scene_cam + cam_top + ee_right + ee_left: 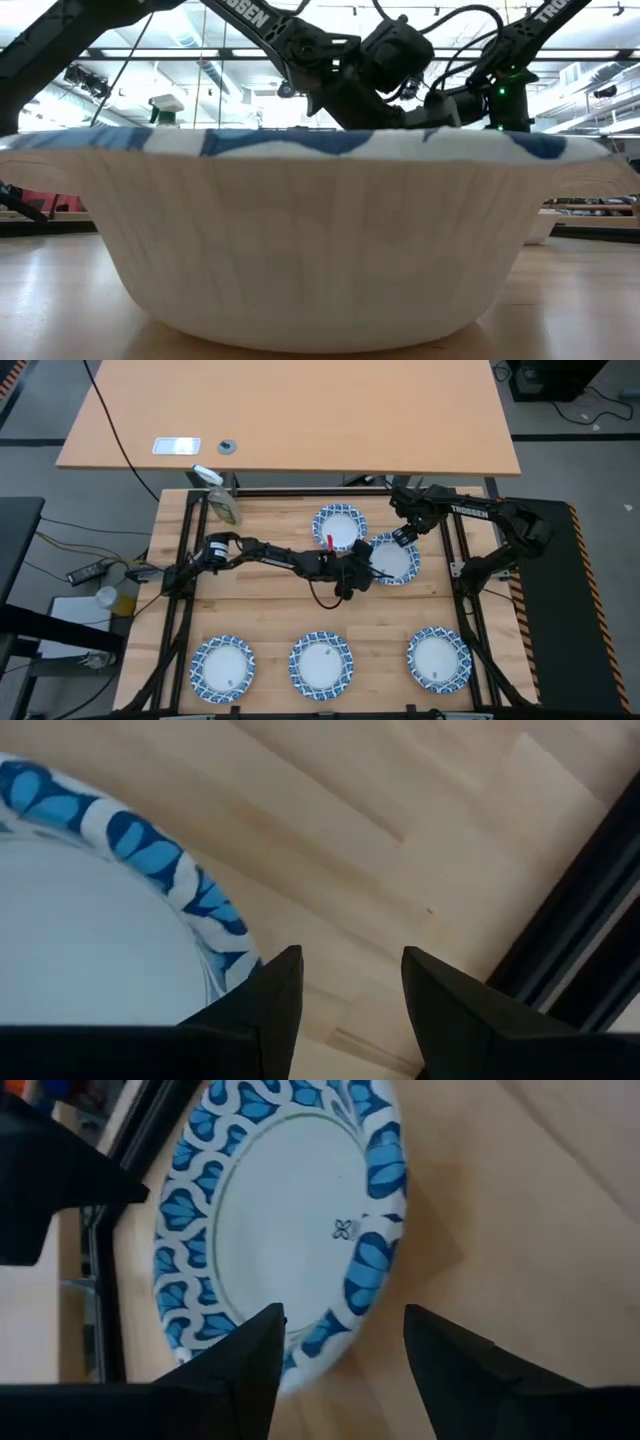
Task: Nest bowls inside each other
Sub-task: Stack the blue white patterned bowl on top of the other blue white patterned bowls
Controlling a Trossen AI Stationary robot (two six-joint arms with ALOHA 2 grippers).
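Note:
Five bowls with white centres and blue-patterned rims show on the wooden table. Two sit at the far middle, one (340,525) beside the other (393,557). Three stand in a near row (222,667), (321,663), (438,658). My left gripper (357,575) (345,1345) reaches across from the left, slanting down, open. Its fingers stand at the left rim (335,1325) of the far right bowl (290,1220). My right gripper (405,536) (345,985) points down, open, over that same bowl's rim (150,850).
The middle bowl of the near row fills the low view (320,240), with both arms above and behind it. A small bottle (222,502) stands at the far left corner. Black frame rails (462,550) run along the table's sides. A light desk (290,415) stands beyond.

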